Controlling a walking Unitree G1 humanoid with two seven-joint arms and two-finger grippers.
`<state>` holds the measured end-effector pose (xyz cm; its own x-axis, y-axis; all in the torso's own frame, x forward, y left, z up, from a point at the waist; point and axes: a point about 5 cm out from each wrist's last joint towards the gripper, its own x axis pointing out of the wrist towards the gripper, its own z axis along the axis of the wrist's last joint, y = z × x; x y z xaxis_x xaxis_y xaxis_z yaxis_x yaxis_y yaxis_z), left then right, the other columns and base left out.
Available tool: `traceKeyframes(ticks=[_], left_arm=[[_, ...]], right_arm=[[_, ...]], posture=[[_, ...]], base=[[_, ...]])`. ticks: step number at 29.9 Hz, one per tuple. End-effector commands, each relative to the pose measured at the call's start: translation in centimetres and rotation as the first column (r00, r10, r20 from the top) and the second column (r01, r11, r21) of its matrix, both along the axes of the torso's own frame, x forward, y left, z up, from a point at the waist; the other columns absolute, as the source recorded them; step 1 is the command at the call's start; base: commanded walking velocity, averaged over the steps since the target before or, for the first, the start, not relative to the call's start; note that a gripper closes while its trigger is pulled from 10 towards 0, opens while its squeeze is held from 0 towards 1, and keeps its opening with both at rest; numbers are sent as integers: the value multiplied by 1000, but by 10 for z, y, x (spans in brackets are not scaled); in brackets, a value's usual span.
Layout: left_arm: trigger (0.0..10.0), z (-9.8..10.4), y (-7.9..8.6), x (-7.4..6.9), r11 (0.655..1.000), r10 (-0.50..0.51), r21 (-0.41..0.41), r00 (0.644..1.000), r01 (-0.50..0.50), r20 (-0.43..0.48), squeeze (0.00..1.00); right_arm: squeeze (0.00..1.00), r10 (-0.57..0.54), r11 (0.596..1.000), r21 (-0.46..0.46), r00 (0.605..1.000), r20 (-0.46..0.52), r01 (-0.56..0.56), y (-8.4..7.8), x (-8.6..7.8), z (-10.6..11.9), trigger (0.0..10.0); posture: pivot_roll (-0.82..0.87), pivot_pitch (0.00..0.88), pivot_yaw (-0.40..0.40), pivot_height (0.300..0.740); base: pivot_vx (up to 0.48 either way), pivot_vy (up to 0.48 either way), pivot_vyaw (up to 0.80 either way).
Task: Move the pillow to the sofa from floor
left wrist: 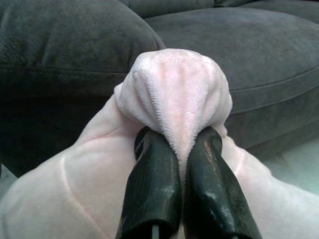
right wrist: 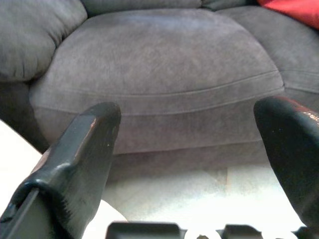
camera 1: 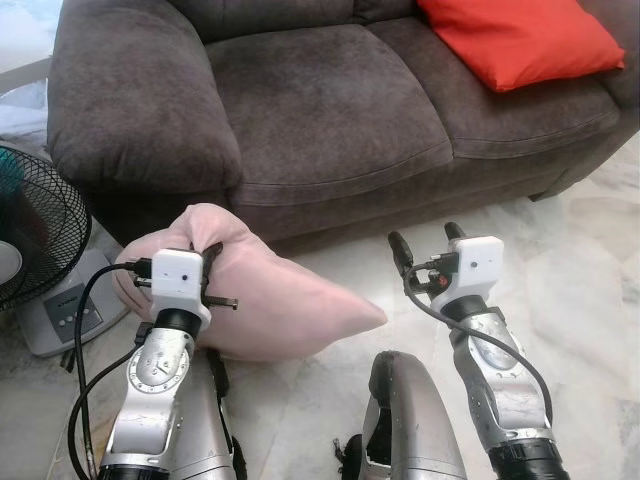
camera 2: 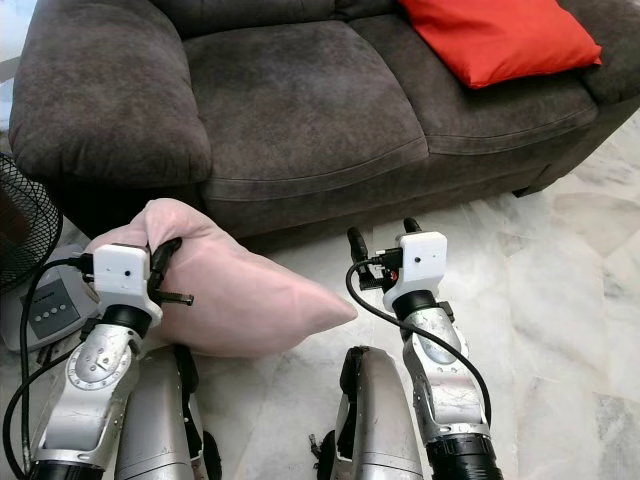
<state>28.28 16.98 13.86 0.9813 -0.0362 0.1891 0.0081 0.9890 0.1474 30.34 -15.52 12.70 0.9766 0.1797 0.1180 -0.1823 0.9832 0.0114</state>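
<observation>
A pale pink pillow [camera 1: 270, 300] is held up in front of the dark grey sofa [camera 1: 330, 100], just off the marble floor. My left gripper [camera 1: 205, 255] is shut on the pillow's top corner; in the left wrist view the pink fabric [left wrist: 174, 94] bulges out between the two black fingers [left wrist: 154, 189]. My right gripper [camera 1: 427, 243] stands open to the right of the pillow, apart from it, pointing at the sofa's front. Its fingers [right wrist: 79, 159] are spread wide with nothing between them.
A red cushion [camera 1: 520, 40] lies on the sofa's right seat. A black fan [camera 1: 35, 235] on a grey base stands on the floor at the left, close to my left arm. My legs [camera 1: 405, 420] show at the bottom. Marble floor [camera 1: 590, 300] lies open to the right.
</observation>
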Motion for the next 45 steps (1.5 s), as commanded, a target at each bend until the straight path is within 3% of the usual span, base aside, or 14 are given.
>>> traceKeyframes(ticks=[1, 13, 29, 45], left_arm=[[10000, 21, -2, 2, 1000, 16, -3, 995, -16, 97, 0], [10000, 32, -1, 7, 1000, -5, 15, 993, 3, 121, 0], [10000, 33, -2, 7, 1000, -10, 19, 993, 8, 119, 0], [10000, 35, 1, 8, 999, -15, 30, 994, 11, 112, 0]], right_arm=[[0, -32, 999, 24, 999, 13, 32, -6, -5, 3, 10000], [0, -55, 997, 50, 998, 7, 54, -1, -8, -2, 10000], [0, -50, 997, 60, 999, 8, 50, 3, -6, -2, 10000], [0, -52, 996, 72, 999, -2, 52, 10, -6, -5, 10000]], posture=[[149, 106, -67, 480], [159, 59, -33, 480], [178, 77, -30, 480], [188, 96, -5, 558]], base=[[0, 0, 0], [0, 0, 0], [0, 0, 0], [0, 0, 0]])
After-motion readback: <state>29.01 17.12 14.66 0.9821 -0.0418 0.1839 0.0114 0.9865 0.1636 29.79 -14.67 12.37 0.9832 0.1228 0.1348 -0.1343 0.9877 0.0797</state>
